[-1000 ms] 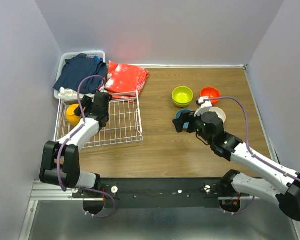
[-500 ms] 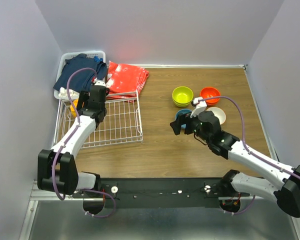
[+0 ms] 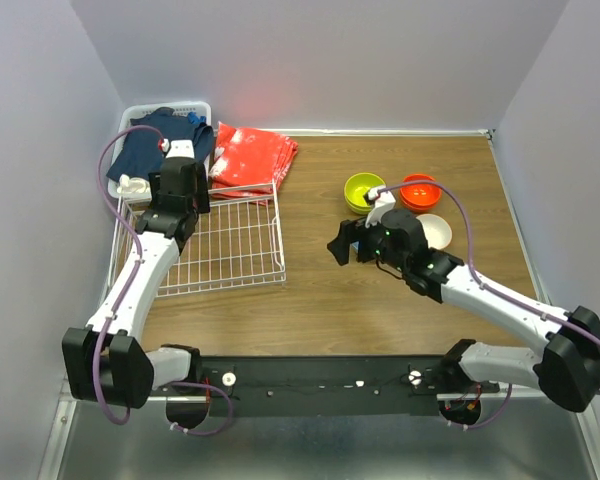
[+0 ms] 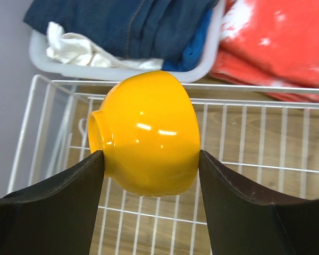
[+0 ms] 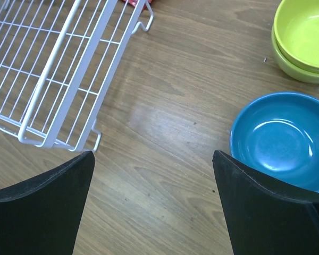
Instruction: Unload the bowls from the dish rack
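My left gripper [image 3: 177,190] is over the far left end of the white wire dish rack [image 3: 235,245]. In the left wrist view this gripper [image 4: 149,159] is shut on the yellow-orange bowl [image 4: 146,141], held on its side above the rack's wires [image 4: 255,159]. My right gripper [image 3: 345,245] is open and empty over bare table [image 5: 154,159], between the rack's corner [image 5: 53,69] and the blue bowl [image 5: 279,141]. Two stacked lime green bowls [image 3: 364,190], a red-orange bowl [image 3: 420,188] and a white bowl [image 3: 436,230] sit on the table.
A white plastic basket of dark blue clothes [image 3: 160,140] stands just beyond the rack. A red cloth [image 3: 252,155] lies beside it. Grey walls close in the table on the left, back and right.
My left gripper has moved up and toward the back of the rack with the yellow-orange bowl, which the arm now hides in the top view. My right gripper has shifted left, away from the bowls.
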You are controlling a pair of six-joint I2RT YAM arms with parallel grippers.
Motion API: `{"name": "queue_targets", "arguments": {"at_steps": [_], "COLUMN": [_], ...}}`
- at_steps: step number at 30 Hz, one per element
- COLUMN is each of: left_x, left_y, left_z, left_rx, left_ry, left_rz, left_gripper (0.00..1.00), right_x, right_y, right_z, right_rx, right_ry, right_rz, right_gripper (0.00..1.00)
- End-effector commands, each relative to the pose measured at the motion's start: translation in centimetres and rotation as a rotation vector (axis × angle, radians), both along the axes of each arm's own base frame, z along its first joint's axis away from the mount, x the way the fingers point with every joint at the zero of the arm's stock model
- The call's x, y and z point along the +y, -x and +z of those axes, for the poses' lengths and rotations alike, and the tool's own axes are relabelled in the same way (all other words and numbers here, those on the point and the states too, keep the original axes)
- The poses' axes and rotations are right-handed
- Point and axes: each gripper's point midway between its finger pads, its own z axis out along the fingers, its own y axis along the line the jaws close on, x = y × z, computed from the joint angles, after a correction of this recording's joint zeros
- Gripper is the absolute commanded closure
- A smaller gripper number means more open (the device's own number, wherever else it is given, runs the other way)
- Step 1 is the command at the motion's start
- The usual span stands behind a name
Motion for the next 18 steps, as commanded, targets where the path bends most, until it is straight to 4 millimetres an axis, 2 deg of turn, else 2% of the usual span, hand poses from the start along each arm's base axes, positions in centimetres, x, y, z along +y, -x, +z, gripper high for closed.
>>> {"name": "queue_targets", "arguments": {"at_steps": [1, 5, 6, 7, 17, 18], "left_x": [-3.5, -5.9, -6.4, -7.3, -13.1, -13.4], "left_y": [-0.2, 0.0, 0.1, 0.4, 2.4, 2.5], "left_z": [3.6, 5.1, 5.3, 6.0, 10.3, 10.4], "left_rx": [-0.129, -0.179, -0.186, -0.198, -0.304, -0.308], "left_ry": [0.238, 0.348, 0.375, 0.407, 0.690, 0.707], "left_rz": [-0.084, -0.182, -0.197, -0.238, -0.488, -0.498], "left_gripper": [0.81, 0.82, 0.82, 0.82, 0.82, 0.82], "right_x": [1.7, 3.2, 3.8, 4.0, 8.2, 8.6], "right_y": [-0.6, -1.3, -1.3, -1.2, -1.4, -1.3], "right_z": [1.2, 2.2, 3.0, 2.6, 5.6, 5.2], "right_rx": [0.016, 0.031, 0.032, 0.061, 0.114, 0.131], "right_ry": [-0.035, -0.071, -0.092, -0.085, -0.208, -0.209], "right_rz": [0.021, 0.036, 0.062, 0.067, 0.192, 0.203], "right_gripper": [0.00, 0.00, 0.00, 0.00, 0.00, 0.00]}}
